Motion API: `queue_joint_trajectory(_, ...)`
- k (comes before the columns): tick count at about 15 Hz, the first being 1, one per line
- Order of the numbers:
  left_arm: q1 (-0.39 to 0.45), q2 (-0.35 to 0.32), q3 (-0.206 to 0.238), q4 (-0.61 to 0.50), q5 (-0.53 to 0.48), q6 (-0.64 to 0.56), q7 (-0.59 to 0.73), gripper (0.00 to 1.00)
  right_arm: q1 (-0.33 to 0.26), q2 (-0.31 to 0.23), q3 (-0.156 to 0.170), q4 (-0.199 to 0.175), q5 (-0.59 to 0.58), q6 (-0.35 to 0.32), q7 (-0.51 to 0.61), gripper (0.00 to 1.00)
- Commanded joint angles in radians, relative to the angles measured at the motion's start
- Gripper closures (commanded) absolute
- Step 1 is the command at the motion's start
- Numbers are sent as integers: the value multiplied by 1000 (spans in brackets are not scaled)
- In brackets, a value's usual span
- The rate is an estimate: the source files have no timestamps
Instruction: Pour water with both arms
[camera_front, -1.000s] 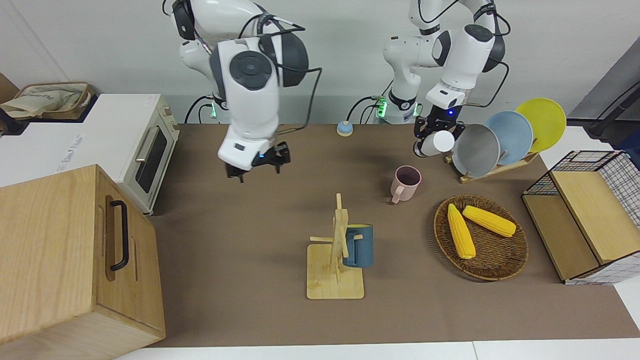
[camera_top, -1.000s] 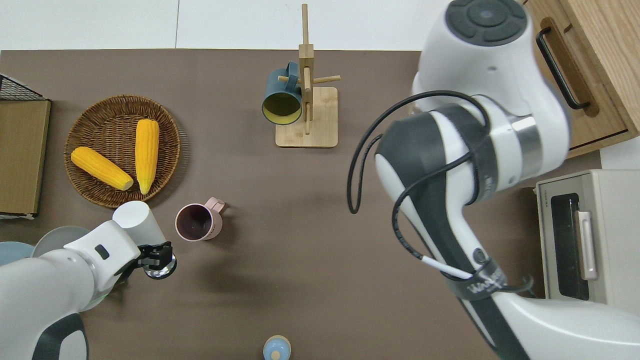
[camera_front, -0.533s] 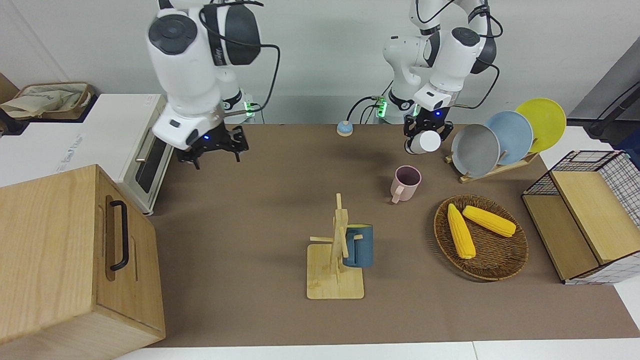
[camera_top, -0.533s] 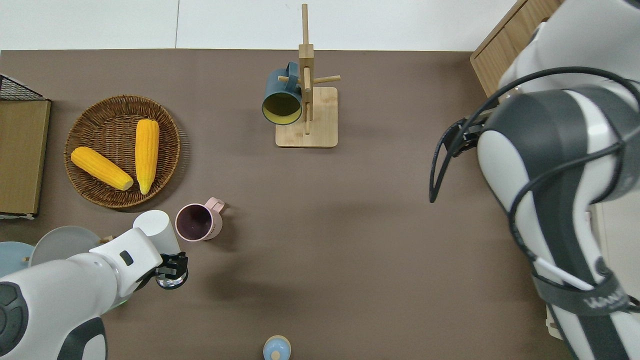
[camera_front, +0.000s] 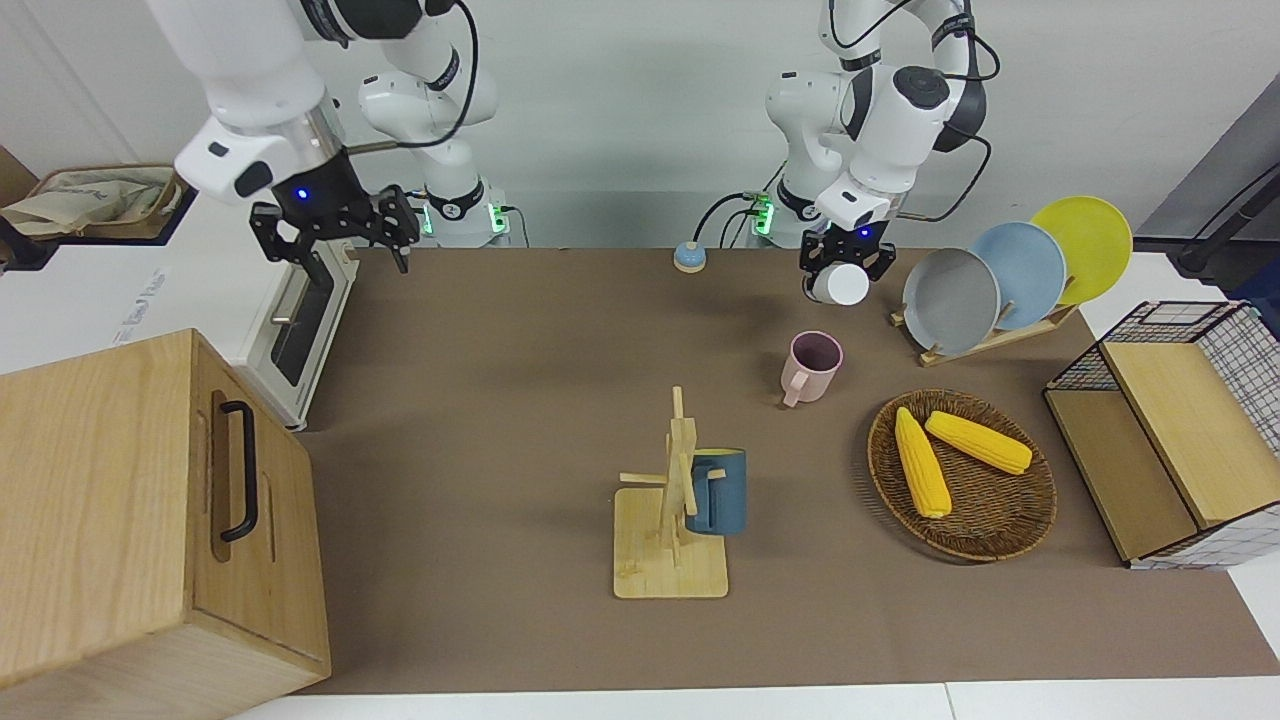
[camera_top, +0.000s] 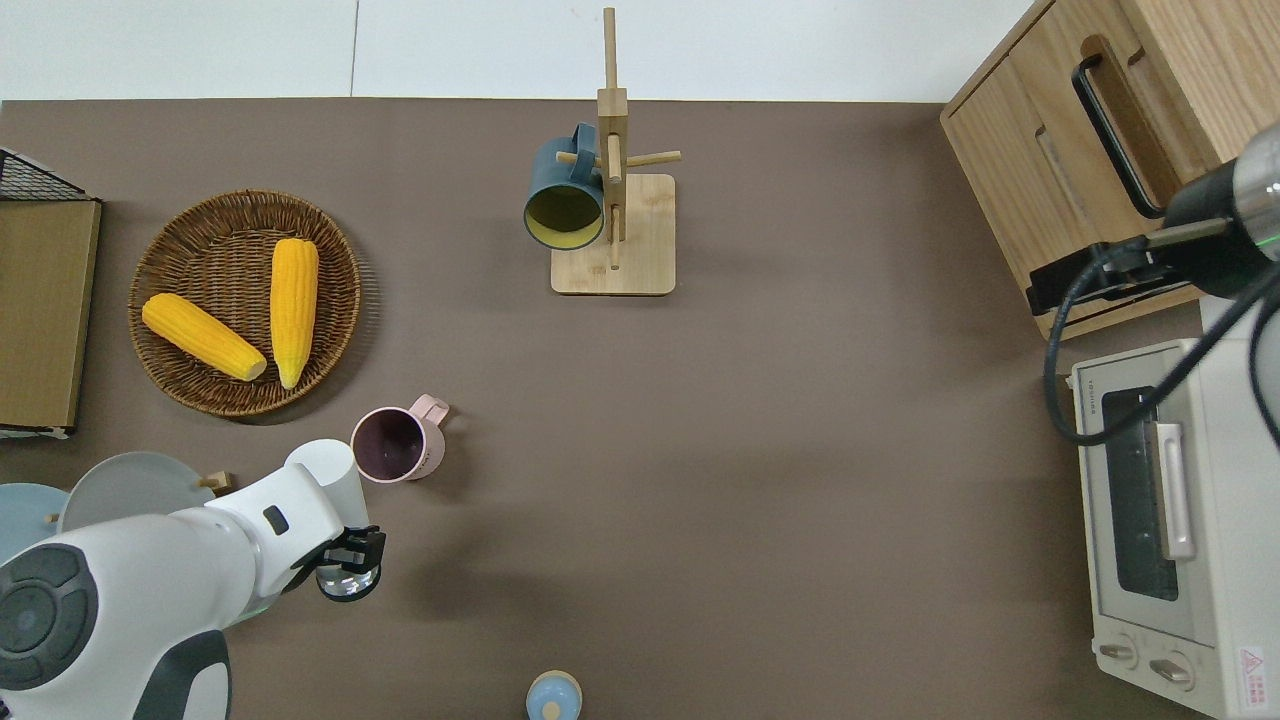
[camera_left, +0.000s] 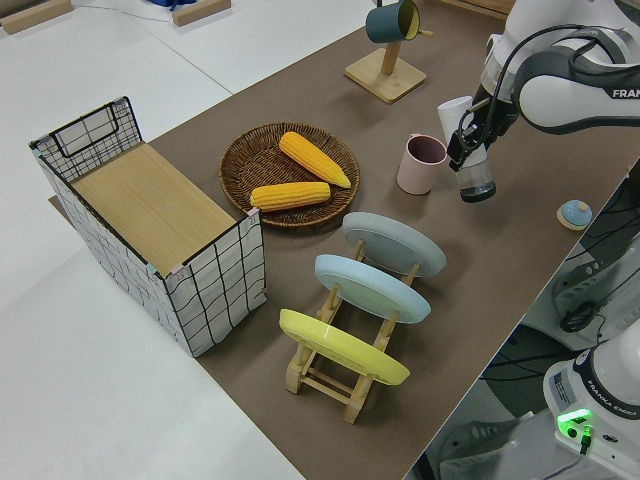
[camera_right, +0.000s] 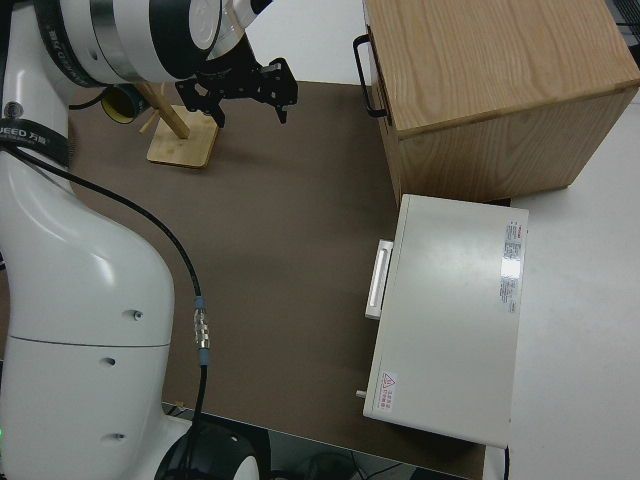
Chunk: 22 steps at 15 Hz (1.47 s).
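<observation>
Right pincer has swung away from mid-bench, fingers spread, now up by the toaster oven. Your left pincer still pinches the white cylinder, shifted slightly, beside the pink mug, which looks empty. Basket holds two corn cobs.

"FRANKA EMIKA" on the left arm and its base, other print unreadable

Left tool gripping white cylinder, right tool spread
</observation>
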<state>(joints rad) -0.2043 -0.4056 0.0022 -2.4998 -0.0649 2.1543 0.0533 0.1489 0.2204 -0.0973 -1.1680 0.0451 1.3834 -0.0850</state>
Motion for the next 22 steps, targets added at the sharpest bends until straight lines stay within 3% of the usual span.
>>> queue_joint_trajectory(1,-12,17,4,13,7,-22,-4,906,-114,-94,126,-107,15,5,-4,13)
queue_joint_trajectory(3,-12,42,1,36,13,-56,-6,906,-112,-127,128,-160,7,20,-4,13)
queue_joint_trajectory(5,-12,62,-1,55,16,-91,-4,906,-123,-177,129,-253,3,87,-4,13)
queue_joint_trajectory(7,-10,96,-1,76,16,-119,-1,906,-152,-182,140,-277,-1,101,-6,13)
queue_joint_trajectory(9,-10,154,1,126,16,-171,-3,906,-164,-182,140,-329,-7,127,-6,13)
queue_joint_trajectory(13,-10,240,-1,199,16,-205,-6,906,-173,-179,128,-331,-27,122,2,13)
queue_joint_trajectory(19,-4,249,1,219,16,-228,-4,906,-186,-173,123,-320,-33,117,1,13)
queue_joint_trajectory(22,-6,249,1,222,16,-241,-6,904,-181,-173,125,-291,-31,117,2,13)
